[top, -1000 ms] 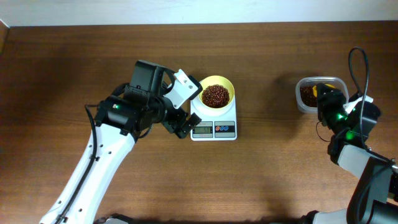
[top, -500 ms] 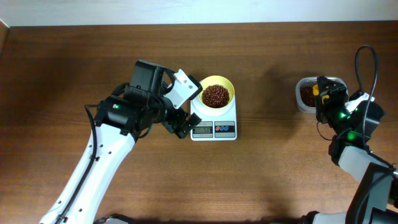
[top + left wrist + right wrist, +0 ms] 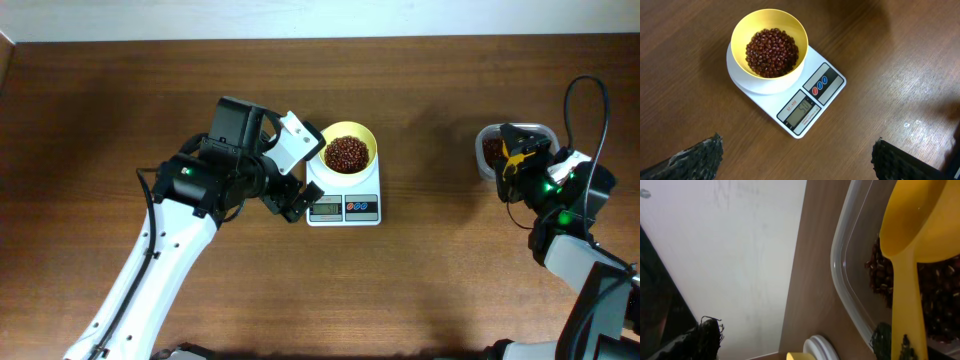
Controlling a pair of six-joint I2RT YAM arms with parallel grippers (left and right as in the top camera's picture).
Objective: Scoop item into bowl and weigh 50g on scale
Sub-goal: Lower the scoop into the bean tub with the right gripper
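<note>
The pale-yellow bowl (image 3: 368, 136) stands on the white scale (image 3: 372, 183) and holds a heap of reddish-brown beans (image 3: 347, 153). In the left wrist view the bowl (image 3: 740, 30), beans (image 3: 771, 52) and scale (image 3: 816, 59) show clearly; the display reads about 50. My left gripper (image 3: 291, 201) (image 3: 800, 165) is open and empty just left of the scale. My right gripper (image 3: 512, 168) (image 3: 795, 340) is open at the clear tub (image 3: 482, 163). The yellow scoop (image 3: 912, 220) rests on my right finger, above the tub with more beans, not between the fingers.
The clear tub's rim (image 3: 840, 270) is close in front of the right wrist camera. A pale wall borders the table's far edge (image 3: 320, 38). Brown tabletop stretches between the scale and the tub.
The right gripper has shifted a little to the left at the tub, and more of the yellow scoop shows. The left arm, bowl and scale have not moved.
</note>
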